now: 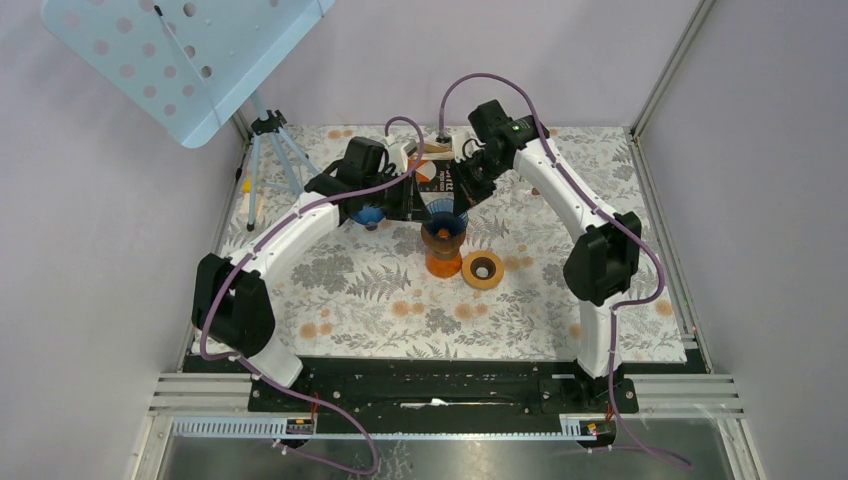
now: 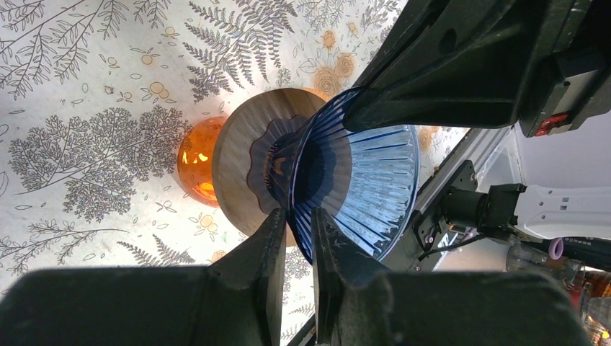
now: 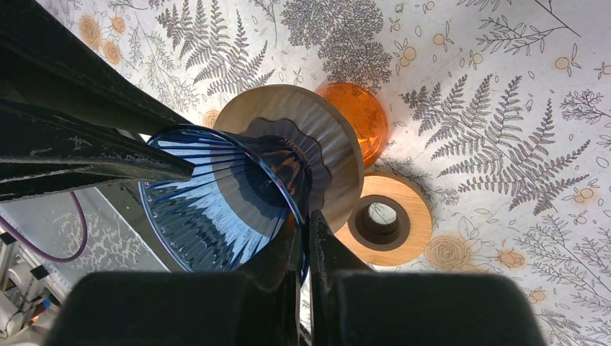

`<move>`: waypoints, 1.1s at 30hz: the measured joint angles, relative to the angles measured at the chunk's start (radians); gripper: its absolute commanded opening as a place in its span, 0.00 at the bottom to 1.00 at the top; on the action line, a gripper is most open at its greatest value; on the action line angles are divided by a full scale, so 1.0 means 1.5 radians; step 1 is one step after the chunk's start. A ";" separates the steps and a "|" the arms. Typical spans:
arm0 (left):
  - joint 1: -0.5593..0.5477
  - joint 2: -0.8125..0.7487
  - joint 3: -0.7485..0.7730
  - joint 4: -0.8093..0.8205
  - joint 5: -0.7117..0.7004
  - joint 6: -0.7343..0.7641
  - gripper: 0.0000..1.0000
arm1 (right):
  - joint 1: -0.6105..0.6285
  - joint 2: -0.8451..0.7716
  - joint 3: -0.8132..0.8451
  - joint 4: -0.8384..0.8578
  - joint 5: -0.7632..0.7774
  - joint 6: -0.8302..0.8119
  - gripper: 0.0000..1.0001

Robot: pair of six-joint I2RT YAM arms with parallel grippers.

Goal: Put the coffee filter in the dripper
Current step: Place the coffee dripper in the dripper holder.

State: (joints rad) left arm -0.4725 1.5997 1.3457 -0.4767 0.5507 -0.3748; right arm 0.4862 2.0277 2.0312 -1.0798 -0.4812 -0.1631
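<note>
Top view: blue ribbed translucent plastic dripper [image 1: 443,215] stands on an orange glass carafe [image 1: 443,264], mid-desk [image 1: 350,310] toward the far edge. A loose wooden ring [image 1: 483,270] lies just to its right.

Left wrist: left pincer [image 2: 297,216] is clamped on the dripper rim. The cone is bare inside.

Right wrist: right pincer [image 3: 304,220] is clamped on the opposite rim.

Coffee filter: not identifiable in any view. Judged light, floppy and easily creased, so grip its top edge.

The fern-printed tabletop [image 1: 400,310] carries an orange glass carafe [image 1: 441,262] near its middle, a wooden ring [image 1: 483,269] lying flat just beside it, and a tripod [image 1: 272,150] far left.
</note>
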 measured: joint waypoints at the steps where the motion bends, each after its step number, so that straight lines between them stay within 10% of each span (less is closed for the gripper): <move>1: 0.000 0.000 -0.001 0.001 0.000 -0.002 0.00 | 0.000 0.001 0.000 0.000 0.000 0.000 0.00; 33: -0.019 -0.030 -0.059 0.069 -0.049 0.026 0.00 | 0.010 -0.140 -0.246 0.260 0.034 0.043 0.00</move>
State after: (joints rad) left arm -0.5003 1.5547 1.2568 -0.3733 0.4774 -0.3355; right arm 0.5014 1.8172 1.6623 -0.6903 -0.4301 -0.0986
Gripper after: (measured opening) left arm 0.170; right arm 0.047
